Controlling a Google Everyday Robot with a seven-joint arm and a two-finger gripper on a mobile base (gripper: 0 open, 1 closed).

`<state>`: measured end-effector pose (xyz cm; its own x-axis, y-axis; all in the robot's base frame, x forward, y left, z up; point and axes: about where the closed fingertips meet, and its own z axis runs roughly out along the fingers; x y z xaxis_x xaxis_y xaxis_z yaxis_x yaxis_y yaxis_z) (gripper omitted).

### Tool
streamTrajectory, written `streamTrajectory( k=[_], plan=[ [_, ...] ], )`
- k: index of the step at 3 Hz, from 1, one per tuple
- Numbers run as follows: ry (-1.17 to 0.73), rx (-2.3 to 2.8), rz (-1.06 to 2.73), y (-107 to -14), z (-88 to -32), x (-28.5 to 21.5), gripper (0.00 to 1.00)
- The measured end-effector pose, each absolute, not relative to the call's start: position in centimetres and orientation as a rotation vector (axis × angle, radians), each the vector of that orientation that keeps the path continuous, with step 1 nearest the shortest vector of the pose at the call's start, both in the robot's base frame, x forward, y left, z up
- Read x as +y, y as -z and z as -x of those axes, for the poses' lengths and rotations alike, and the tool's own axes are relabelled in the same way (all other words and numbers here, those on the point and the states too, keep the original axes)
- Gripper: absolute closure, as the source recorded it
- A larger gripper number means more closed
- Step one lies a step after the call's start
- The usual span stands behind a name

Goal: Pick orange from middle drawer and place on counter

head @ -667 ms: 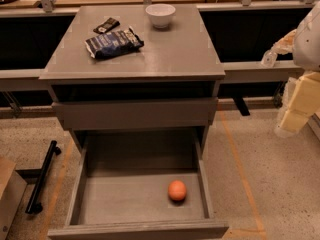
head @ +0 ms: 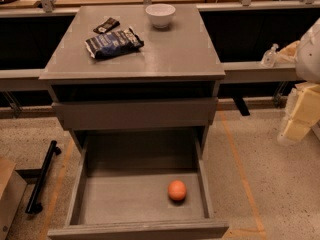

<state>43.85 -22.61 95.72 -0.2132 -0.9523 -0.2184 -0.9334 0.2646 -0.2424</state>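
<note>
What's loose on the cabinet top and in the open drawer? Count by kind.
Fruit: 1, the orange, in the open middle drawer
Bowls: 1, the white bowl, on the counter
Snack packets: 2, the dark bag and the small dark packet, both on the counter
Total: 4
Gripper is at the right edge, away from the cabinet.

The orange lies in the open middle drawer, near its right wall. On the table sit 1 white bowl, 1 dark snack bag and 1 small dark packet. The tool hangs at the right edge, well apart from the drawer.
</note>
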Motion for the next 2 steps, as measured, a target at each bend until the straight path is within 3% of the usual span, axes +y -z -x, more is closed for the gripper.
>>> streamTrajectory(
  k=[2],
  plan=[
    [0.031, 2.149, 1.765, -91.40, -43.96, -23.73, 0.00]
  ],
)
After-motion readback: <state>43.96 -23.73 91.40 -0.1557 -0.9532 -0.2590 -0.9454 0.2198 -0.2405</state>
